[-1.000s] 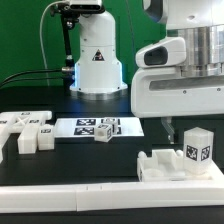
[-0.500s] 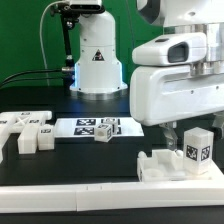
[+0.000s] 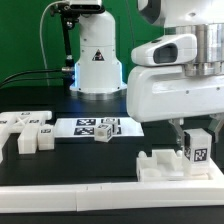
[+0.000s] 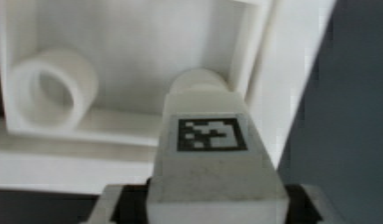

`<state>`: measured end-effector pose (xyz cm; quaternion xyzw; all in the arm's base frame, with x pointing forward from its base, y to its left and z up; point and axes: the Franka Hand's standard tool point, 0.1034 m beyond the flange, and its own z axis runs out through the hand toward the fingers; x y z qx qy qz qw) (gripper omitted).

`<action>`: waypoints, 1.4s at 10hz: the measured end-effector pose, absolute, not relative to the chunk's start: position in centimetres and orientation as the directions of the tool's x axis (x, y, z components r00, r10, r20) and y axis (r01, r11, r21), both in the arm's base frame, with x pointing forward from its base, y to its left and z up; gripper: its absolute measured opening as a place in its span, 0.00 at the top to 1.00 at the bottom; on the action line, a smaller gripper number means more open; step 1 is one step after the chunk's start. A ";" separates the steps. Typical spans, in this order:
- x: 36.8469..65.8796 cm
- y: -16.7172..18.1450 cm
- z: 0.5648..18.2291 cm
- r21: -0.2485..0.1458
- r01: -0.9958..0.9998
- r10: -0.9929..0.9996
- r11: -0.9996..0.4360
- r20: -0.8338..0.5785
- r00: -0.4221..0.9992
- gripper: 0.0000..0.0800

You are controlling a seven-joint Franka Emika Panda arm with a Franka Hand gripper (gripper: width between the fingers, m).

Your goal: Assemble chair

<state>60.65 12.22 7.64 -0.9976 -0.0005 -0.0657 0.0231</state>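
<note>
One gripper, white-housed, two-finger, hanging from the Panda arm at the exterior view's right. Its fingers lie against two opposite sides of a tagged upright block, clamped on it; the wrist view shows no gap between finger and block, though that picture is soft.

One tagged upright block, white plastic, with a black-and-white square marker on the face turned to the exterior camera. A second marker shows in the wrist view. It stands on the notched piece, at the exterior view's right.

One notched piece, white, low and blocky, with raised lugs along its top. It lies under the block, reaching toward the exterior view's left of it.

The notched piece has a round socket, white, seen in the wrist view, behind the block.

Several loose chair pieces, white and tagged, grouped at the exterior view's left, well apart from the gripper.

One small tagged cube, resting on the marker board, near the middle of the table.

One long white border rail, along the near edge.

One arm base, white, at the back.
</note>
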 end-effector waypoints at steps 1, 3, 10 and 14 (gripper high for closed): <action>60.6 12.1 7.6 -0.061 -0.152 -0.159 -0.986 0.125 0.979 0.64; 60.5 12.2 7.6 -0.089 -0.488 -0.496 -0.868 0.097 0.863 0.64; 60.7 12.1 7.7 -0.153 -0.860 -0.870 -0.486 -0.005 0.492 0.44; 60.4 12.6 7.8 -0.094 -0.360 -0.366 -0.928 0.066 0.928 0.19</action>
